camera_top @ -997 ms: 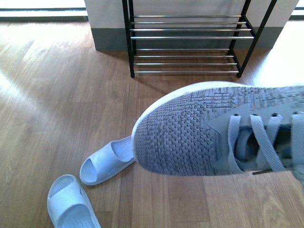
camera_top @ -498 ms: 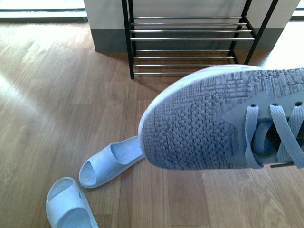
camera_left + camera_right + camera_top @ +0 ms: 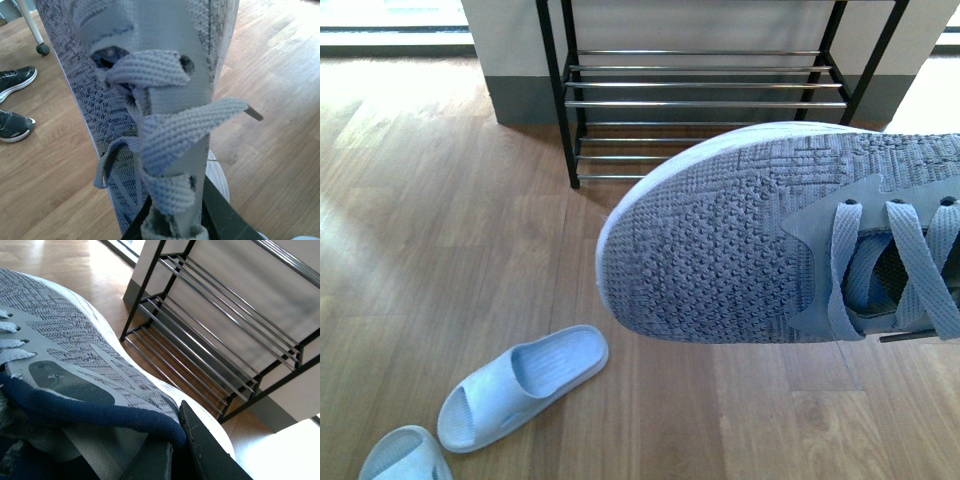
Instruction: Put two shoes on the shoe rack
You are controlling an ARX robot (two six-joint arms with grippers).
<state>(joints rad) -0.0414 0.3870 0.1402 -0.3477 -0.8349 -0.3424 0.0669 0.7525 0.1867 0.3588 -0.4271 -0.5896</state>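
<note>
A grey sneaker (image 3: 740, 240) fills the right of the front view, held in the air with its toe pointing left, in front of the shoe rack (image 3: 700, 100). Neither gripper shows there. In the left wrist view my left gripper (image 3: 175, 222) is shut on a grey sneaker's (image 3: 165, 75) tongue, with the laces hanging loose. In the right wrist view my right gripper (image 3: 176, 440) pinches the navy collar of a grey sneaker (image 3: 75, 350), and the shoe rack (image 3: 220, 335) stands close beyond it. Two pale blue slides (image 3: 525, 385) (image 3: 405, 455) lie on the floor at lower left.
The rack stands against a white wall with a grey skirting (image 3: 520, 100). Wooden floor (image 3: 440, 220) lies open to the left. A pair of black sneakers (image 3: 15, 82) and a caster wheel (image 3: 42, 48) show in the left wrist view.
The rack now sits lower and further left in the front view and looks nearer. The slides have slid down-left in the frame. The held sneaker has risen toward the rack.
</note>
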